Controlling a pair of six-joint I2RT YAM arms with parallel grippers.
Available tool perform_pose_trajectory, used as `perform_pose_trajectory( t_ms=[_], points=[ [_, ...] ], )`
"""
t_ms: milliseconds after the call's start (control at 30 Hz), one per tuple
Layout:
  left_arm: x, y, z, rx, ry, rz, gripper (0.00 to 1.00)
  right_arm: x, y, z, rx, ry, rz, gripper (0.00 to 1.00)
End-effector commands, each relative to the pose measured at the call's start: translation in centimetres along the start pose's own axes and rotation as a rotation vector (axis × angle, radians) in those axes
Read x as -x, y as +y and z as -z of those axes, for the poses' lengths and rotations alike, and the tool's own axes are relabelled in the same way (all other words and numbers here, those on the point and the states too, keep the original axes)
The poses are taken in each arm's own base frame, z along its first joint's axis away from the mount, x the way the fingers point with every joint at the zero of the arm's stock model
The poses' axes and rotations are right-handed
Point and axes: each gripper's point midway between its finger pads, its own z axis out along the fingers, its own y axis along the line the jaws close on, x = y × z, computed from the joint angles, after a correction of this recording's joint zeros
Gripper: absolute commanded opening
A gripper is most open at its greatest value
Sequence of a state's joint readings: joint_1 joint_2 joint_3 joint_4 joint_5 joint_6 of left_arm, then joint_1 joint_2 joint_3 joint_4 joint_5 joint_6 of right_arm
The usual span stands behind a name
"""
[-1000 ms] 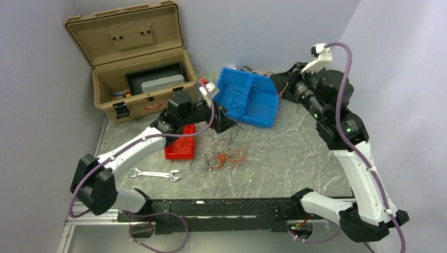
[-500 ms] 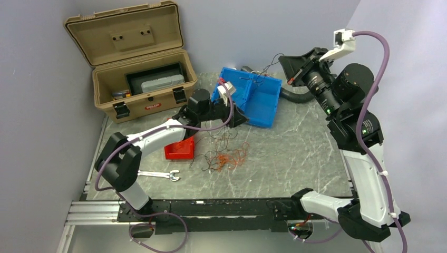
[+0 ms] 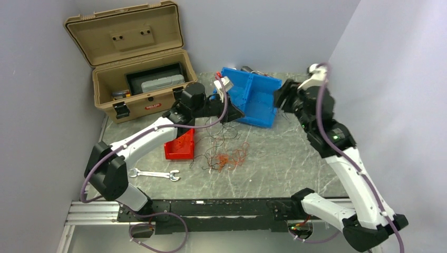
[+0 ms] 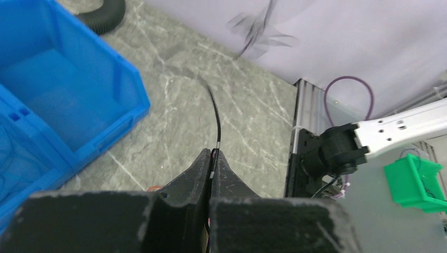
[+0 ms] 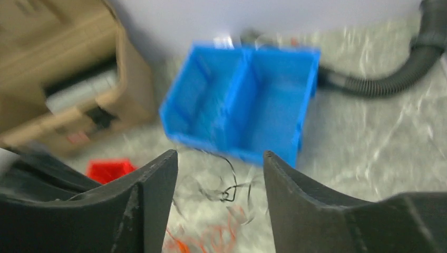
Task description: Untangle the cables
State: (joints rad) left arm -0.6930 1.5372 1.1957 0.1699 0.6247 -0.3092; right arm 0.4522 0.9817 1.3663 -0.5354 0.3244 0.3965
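The cables (image 3: 226,154) lie in a loose tangle of hair-thin orange-red and black wires on the grey table in front of the blue bin. My left gripper (image 3: 238,114) hovers by the bin's near corner. In the left wrist view that gripper (image 4: 213,153) is shut on one black wire (image 4: 216,121), which arcs away over the table. My right gripper (image 3: 278,100) sits at the bin's right side. Its wrist view shows this gripper (image 5: 220,158) open and blurred, with black loops (image 5: 227,191) and orange strands (image 5: 232,227) far below and nothing between the fingers.
The blue two-compartment bin (image 3: 258,95) stands at the back centre. An open tan case (image 3: 138,79) is at the back left. A small red bin (image 3: 179,147) and a wrench (image 3: 154,174) lie at the front left. A black ribbed hose (image 5: 390,79) runs behind the blue bin.
My left gripper has closed onto the black wire beside the blue bin. The right arm has swung down from its raised pose to the bin's right side, and its jaws have opened.
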Motion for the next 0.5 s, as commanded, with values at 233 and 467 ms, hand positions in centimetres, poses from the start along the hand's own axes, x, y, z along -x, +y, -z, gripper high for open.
perform_pose_trajectory(
  t_ms=[233,467],
  points=[
    [5.2,-2.2,2.9,-0.155,-0.154,0.275,0.03,-13.3,3.8,3.4,0.504,0.224,0.074,0.73],
    [7.4,-2.9,3.2,-0.223,-0.207,0.351,0.00,-18.8,5.7,5.4,0.779,0.221,0.038,0.69]
  ],
)
